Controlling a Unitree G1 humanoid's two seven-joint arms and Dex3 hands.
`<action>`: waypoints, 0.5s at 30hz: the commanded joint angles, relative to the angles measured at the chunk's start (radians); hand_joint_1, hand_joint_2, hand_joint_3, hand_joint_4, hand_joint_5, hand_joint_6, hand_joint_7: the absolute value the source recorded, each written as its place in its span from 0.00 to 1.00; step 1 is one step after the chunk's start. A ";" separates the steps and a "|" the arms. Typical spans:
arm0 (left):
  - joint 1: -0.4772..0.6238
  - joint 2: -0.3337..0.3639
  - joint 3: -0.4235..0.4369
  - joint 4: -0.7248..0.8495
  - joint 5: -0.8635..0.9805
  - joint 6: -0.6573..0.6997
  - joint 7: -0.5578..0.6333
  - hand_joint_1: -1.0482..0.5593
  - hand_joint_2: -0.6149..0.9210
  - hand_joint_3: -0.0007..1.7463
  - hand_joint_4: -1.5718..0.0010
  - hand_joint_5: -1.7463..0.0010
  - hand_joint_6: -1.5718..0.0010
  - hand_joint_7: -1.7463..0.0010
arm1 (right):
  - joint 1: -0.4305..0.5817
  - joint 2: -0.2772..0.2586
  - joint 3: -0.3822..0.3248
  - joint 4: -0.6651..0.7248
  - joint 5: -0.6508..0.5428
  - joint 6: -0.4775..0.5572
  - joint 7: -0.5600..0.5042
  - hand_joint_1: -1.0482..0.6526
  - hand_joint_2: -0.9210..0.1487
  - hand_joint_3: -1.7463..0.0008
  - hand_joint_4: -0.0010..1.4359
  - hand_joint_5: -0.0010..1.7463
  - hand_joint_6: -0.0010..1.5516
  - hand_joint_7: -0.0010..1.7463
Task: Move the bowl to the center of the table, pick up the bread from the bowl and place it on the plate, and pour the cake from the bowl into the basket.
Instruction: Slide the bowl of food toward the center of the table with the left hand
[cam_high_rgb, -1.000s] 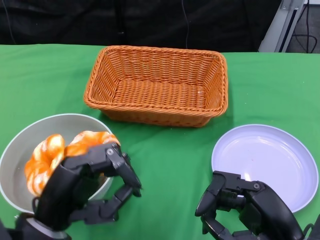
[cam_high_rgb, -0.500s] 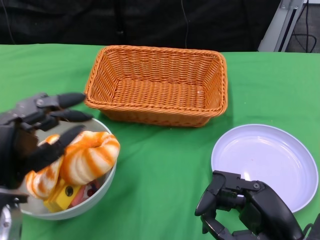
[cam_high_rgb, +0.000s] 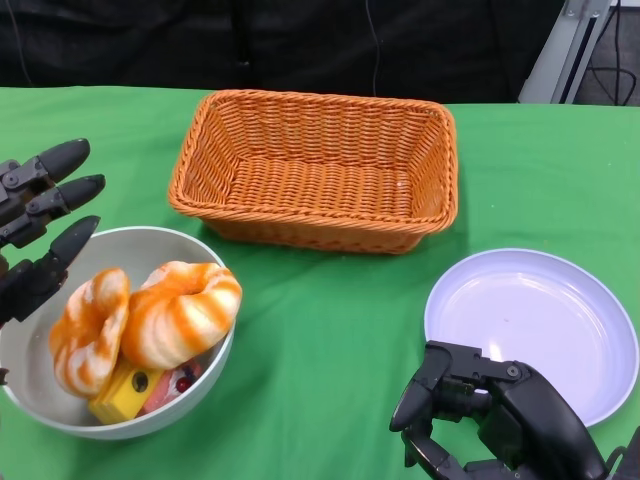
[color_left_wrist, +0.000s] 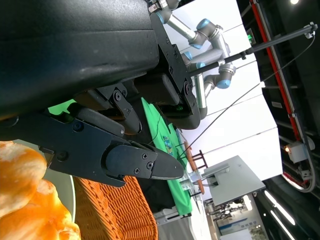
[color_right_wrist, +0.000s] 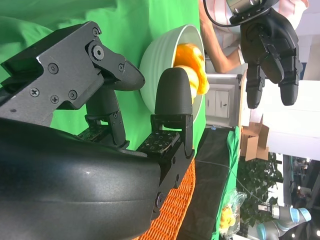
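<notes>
Bowl (cam_high_rgb: 35, 415) at the near left of the green bench (cam_high_rgb: 330, 330), holding two orange-striped bread rings (cam_high_rgb: 180, 312) above a yellow cake piece (cam_high_rgb: 125, 392). Left robot hand (cam_high_rgb: 35, 225) just beyond the bowl's far-left rim, raised, fingers spread wide and holding nothing. Woven orange basket (cam_high_rgb: 315, 170) at the far centre, close to the bowl. White plate (cam_high_rgb: 535, 325) at the near right. Right robot hand (cam_high_rgb: 490, 415) at the plate's near edge, fingers curled inward, nothing held.
</notes>
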 joint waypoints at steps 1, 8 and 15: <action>-0.008 0.020 0.006 0.009 0.006 -0.013 0.013 0.31 1.00 0.13 0.49 0.93 0.48 1.00 | 0.000 -0.002 -0.002 -0.003 0.009 0.004 -0.002 0.61 0.38 0.39 0.47 0.90 0.45 0.73; -0.119 0.213 -0.003 0.464 0.328 -0.098 0.274 0.26 1.00 0.17 0.58 0.99 0.60 1.00 | 0.000 -0.002 -0.001 0.002 0.002 -0.006 -0.004 0.61 0.38 0.40 0.47 0.90 0.45 0.73; -0.154 0.246 -0.028 0.575 0.330 -0.138 0.304 0.25 1.00 0.18 0.59 0.99 0.61 1.00 | 0.000 -0.001 -0.001 0.005 -0.001 -0.009 -0.007 0.61 0.39 0.40 0.47 0.90 0.46 0.73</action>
